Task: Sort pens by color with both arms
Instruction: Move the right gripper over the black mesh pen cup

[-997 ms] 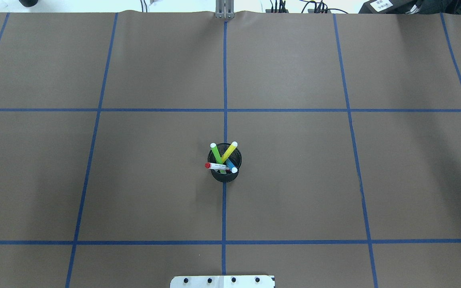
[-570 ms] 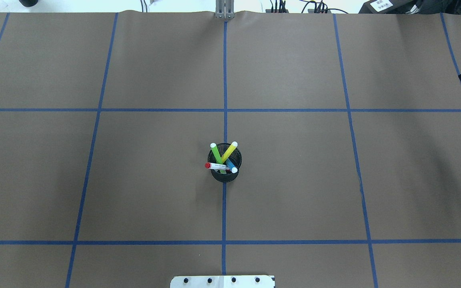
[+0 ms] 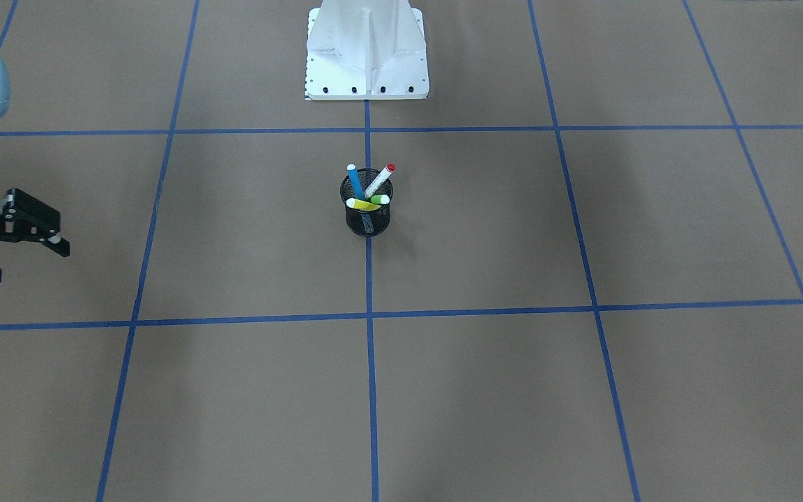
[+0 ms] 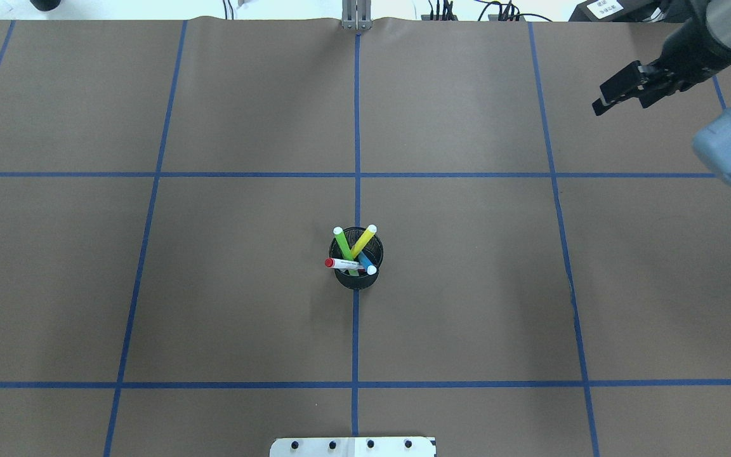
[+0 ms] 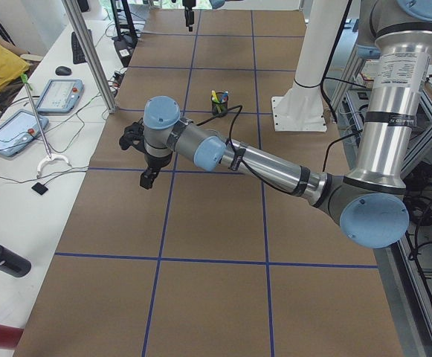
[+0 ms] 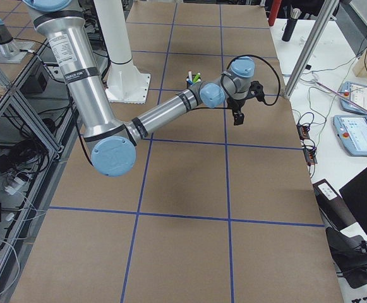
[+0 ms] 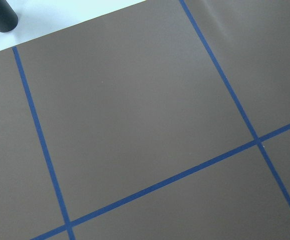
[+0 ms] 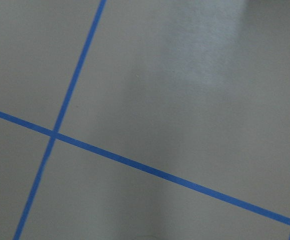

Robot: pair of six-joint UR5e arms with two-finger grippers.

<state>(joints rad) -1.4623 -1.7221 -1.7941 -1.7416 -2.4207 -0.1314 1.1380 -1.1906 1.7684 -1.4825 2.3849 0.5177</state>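
The brown table point(image 4: 467, 285) has blue tape lines point(image 4: 356, 343). A white bench point(image 5: 15, 216) along its far edge holds a tablet point(image 5: 58, 95).

text: none legible | white pen point(image 4: 345, 263) print, box label point(image 4: 605, 6): perhaps lettering, blurred

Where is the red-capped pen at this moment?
In the overhead view, the red-capped pen leans in the black mesh cup at table centre, its red end poking past the cup's left rim.
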